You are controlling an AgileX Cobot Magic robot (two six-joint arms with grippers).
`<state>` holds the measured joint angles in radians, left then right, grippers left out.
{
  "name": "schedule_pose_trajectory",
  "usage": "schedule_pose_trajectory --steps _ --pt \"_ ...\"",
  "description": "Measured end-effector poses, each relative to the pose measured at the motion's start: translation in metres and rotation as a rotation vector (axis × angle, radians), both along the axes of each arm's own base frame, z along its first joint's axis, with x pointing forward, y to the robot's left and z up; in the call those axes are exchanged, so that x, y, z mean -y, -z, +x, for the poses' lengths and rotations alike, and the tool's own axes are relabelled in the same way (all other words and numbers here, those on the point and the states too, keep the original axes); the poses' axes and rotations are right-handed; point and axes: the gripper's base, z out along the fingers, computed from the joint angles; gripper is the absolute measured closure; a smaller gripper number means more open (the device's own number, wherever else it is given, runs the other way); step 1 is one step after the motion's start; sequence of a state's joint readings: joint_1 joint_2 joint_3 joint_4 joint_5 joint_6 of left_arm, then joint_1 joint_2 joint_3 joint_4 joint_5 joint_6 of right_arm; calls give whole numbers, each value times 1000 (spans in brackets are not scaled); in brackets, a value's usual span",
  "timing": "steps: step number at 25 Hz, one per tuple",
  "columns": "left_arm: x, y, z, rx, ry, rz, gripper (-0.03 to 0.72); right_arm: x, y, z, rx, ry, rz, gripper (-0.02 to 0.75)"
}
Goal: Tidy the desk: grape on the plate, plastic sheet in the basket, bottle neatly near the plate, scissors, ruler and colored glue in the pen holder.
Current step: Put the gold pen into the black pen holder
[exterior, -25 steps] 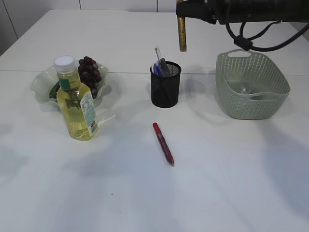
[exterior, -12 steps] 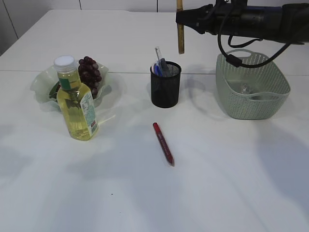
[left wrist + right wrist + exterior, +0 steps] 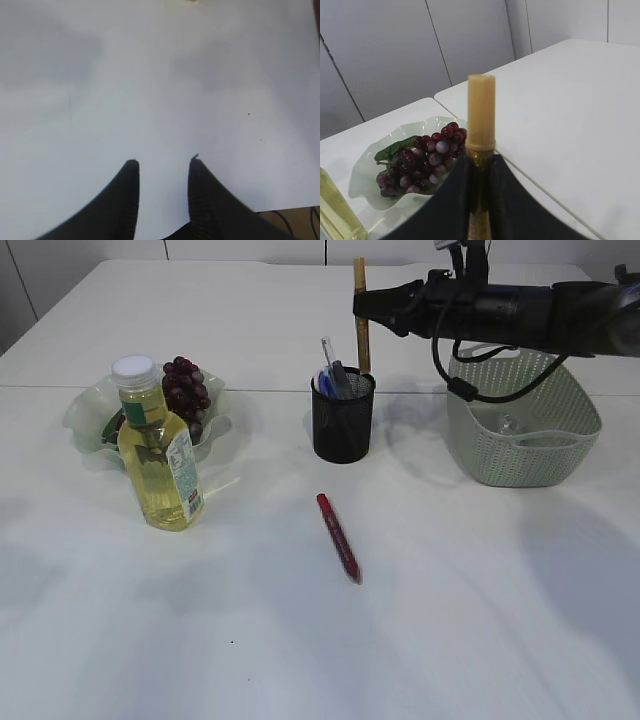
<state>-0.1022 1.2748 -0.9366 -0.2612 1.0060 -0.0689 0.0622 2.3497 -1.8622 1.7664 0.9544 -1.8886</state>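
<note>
On my bench (image 3: 480, 620), the plate (image 3: 85, 415) with grapes (image 3: 186, 395) sits toward the left edge, the bottle (image 3: 158, 450) before it, the pen holder (image 3: 343, 415) mid-bench, the basket (image 3: 522, 415) toward the right edge, and a glue pen (image 3: 338, 537) before the holder.

A white table (image 3: 480, 620) fills nearly the whole exterior view, its matte top crossed by a thin seam running left to right (soft grey shadows lie across it). Behind it, pale grey wall panels (image 3: 385, 55) with narrow dark joints rise. The light is even and diffuse.
</note>
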Motion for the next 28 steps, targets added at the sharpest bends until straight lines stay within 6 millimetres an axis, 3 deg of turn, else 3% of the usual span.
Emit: schedule_pose_trajectory --steps 6,15,24,28 --pt "0 0 0 0 0 0 442 -14 22 2 -37 -19 -5 651" --pt "0 0 0 0 0 0 442 -18 22 2 -24 -22 -16 640" --pt "0 0 0 -2 1 0 442 -18 21 2 -21 -21 -18 473" --pt "0 0 0 -2 1 0 442 -18 21 2 -51 -17 3 443"
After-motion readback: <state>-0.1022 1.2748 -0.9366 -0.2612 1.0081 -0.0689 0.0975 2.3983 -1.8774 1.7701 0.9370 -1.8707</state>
